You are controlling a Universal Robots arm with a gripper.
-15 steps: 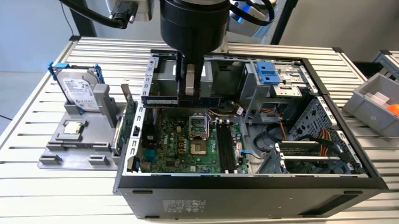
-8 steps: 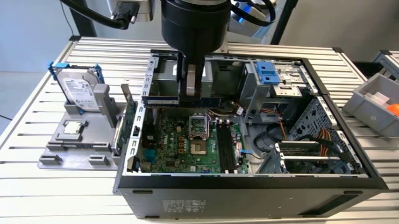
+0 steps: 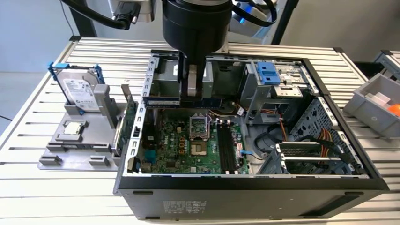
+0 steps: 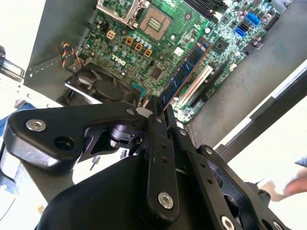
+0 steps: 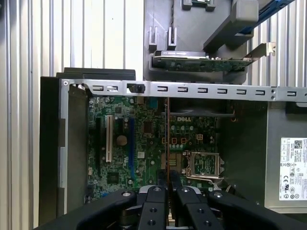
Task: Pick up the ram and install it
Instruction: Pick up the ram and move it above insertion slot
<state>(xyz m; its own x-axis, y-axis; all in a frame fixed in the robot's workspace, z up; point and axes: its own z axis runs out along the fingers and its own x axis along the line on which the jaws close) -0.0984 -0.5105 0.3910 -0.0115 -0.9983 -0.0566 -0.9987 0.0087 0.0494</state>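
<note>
My gripper [image 3: 192,96] hangs inside the open computer case [image 3: 250,190], shut on the ram [image 3: 161,100]. The ram is a thin bluish-green stick held level and on edge, above the green motherboard [image 3: 181,145] near the back of the case. In the second wrist view the ram [image 4: 189,64] runs out from the black fingertips [image 4: 154,111] over the board. It appears edge-on as a thin brown line [image 5: 166,139] in the first wrist view, above the fingers [image 5: 156,194]. The long dark memory slots [image 3: 226,147] lie to the exterior view's right of the processor socket [image 3: 198,125].
A silver hard drive [image 3: 81,91] with blue trim stands in a grey fixture [image 3: 69,150] at the exterior view's left, with a small square chip [image 3: 74,127] in front of it. A grey bin [image 3: 375,101] sits at the right. Drive cages [image 3: 275,79] and cables [image 3: 312,140] crowd the case.
</note>
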